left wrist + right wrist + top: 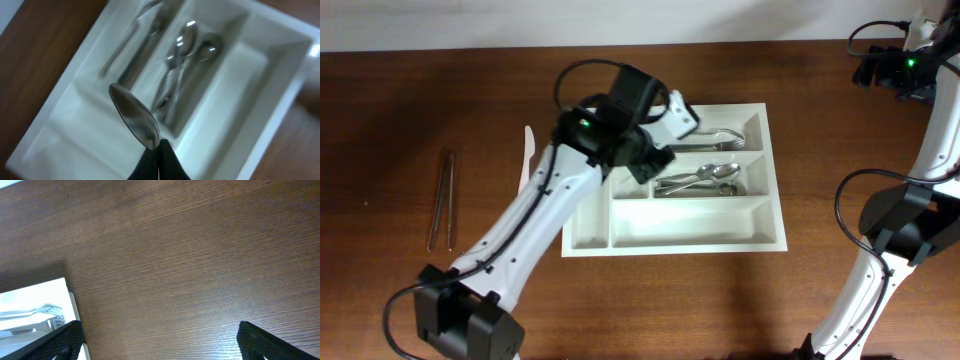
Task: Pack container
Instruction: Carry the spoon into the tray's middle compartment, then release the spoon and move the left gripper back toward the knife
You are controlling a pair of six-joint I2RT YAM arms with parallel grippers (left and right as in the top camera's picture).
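Note:
The container [672,246] is a large white cutlery tray at the table's middle. Several spoons [705,180] lie in one of its wider compartments and forks [720,138] in the one behind it. My left gripper [655,162] hovers over the tray's left part. In the left wrist view it [160,161] is shut on the handle of a metal spoon [135,117], whose bowl points up over the tray [270,75]. My right gripper [892,70] is open and empty [160,335] over bare table, right of the tray's corner [35,292].
A pair of clear chopsticks [442,198] lies on the wooden table at the left. A white plastic knife [528,155] lies just left of the tray, partly under my left arm. The right arm's base stands at the bottom edge, right of the middle.

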